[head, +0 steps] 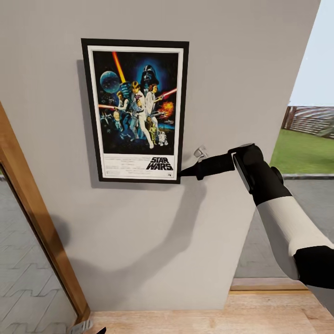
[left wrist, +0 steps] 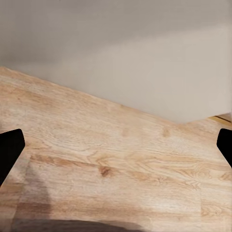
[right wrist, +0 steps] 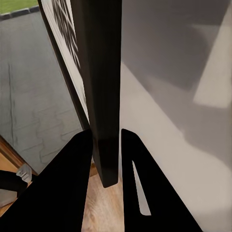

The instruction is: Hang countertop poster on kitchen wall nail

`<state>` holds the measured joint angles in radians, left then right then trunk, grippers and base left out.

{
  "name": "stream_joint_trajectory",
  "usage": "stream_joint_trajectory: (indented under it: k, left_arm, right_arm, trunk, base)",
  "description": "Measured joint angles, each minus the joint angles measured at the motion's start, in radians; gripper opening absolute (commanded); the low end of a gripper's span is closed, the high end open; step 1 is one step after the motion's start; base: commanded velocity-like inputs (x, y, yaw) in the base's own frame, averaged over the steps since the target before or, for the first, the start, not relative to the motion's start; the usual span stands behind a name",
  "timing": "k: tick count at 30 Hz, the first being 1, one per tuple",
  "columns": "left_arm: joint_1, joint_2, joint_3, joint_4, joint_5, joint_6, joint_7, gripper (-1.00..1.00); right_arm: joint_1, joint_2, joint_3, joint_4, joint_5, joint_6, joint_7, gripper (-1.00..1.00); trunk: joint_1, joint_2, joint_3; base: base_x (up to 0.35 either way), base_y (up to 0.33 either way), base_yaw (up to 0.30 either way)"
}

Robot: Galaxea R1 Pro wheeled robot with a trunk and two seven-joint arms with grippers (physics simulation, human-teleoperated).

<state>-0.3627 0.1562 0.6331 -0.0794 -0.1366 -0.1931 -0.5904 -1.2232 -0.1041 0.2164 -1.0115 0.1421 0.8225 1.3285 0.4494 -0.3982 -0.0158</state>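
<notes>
Here the right claw (head: 182, 172) pinches the poster (head: 135, 110) by its lower right corner, one finger (right wrist: 63, 183) on each side of the black frame. The poster stands upright against the grey wall (head: 232, 69), its long axis vertical, up and left of the claw. No nail is visible, so I cannot tell whether it hangs. The left claw (left wrist: 116, 150) is spread wide over the wooden floor (left wrist: 111, 169), far lower. A wooden door frame (head: 32, 222) stands left.
</notes>
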Motion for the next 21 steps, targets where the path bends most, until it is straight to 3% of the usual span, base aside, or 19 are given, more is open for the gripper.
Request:
stream_joint_trajectory:
  k: [21]
  left_arm:
    - [0.000,0.000,0.000,0.000,0.000,0.000,0.000,1.00]
  right_arm:
    - [0.000,0.000,0.000,0.000,0.002,0.000,0.000,-1.00]
  trunk:
    - [0.000,0.000,0.000]
  base:
    - [0.000,0.000,0.000]
